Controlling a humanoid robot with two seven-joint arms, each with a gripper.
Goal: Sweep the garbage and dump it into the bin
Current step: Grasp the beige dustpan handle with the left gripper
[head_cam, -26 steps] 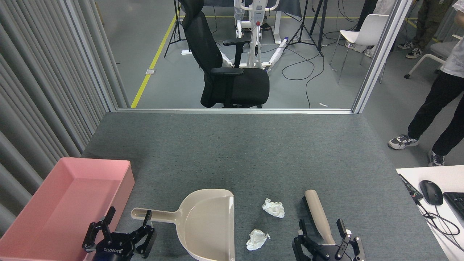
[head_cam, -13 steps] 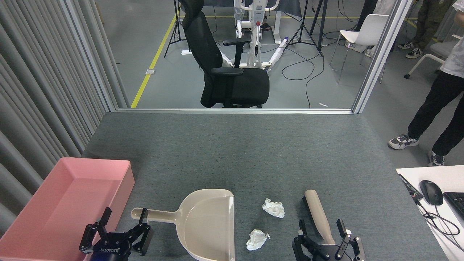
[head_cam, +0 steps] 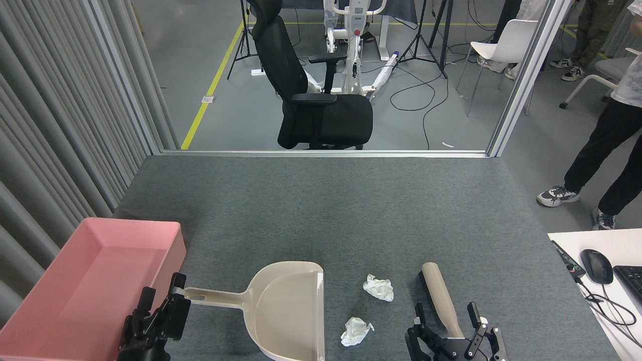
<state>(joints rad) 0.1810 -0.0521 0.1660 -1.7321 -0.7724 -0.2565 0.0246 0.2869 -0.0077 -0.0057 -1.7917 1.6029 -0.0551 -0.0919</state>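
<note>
Grey carpeted platform [head_cam: 321,210] in front of me. My left gripper [head_cam: 173,306] sits at the tip of the dustpan [head_cam: 286,311] handle; its fingers are still open. My right gripper [head_cam: 449,331] is spread around the brush [head_cam: 440,301], not clamped. Two tissue wads [head_cam: 378,288] [head_cam: 355,331] lie between pan and brush; the pink bin [head_cam: 170,245] stands left. I should seat both grips squarely before sweeping leftward.

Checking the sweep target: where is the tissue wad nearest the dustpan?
Head view, bottom centre: the tissue wad lies on the carpet just right of the dustpan.
</note>
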